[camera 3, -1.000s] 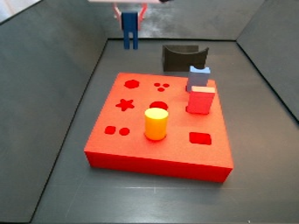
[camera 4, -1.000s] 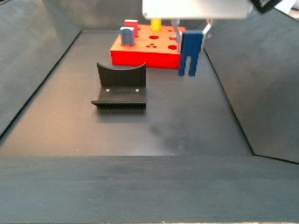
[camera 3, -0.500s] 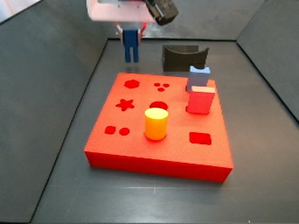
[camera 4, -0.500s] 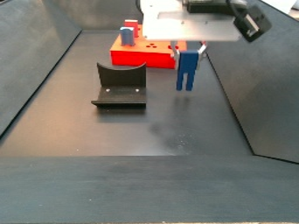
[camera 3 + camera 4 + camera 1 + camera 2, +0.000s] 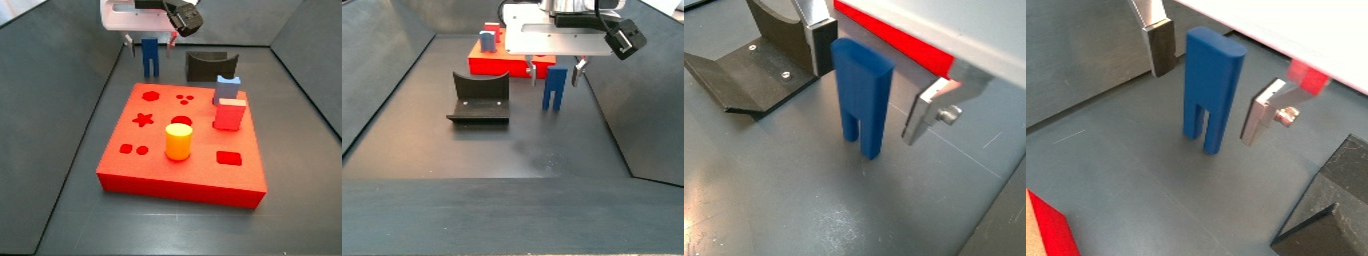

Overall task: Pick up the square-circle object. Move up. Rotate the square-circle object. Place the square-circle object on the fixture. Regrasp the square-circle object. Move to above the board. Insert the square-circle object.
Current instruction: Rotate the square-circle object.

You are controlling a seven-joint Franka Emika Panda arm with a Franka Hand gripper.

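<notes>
In a side view the fixture stands on the dark floor at the left, with the red board beyond it at the far end. Right of the fixture the square-circle object stands upright, legs down on the floor. The gripper hangs low over it, its fingers spread open on either side, both clear of the piece in both wrist views.

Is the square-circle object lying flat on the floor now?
No, the square-circle object stands upright on its two peg legs between the open gripper fingers, which flank it with gaps, in a wrist view.
</notes>
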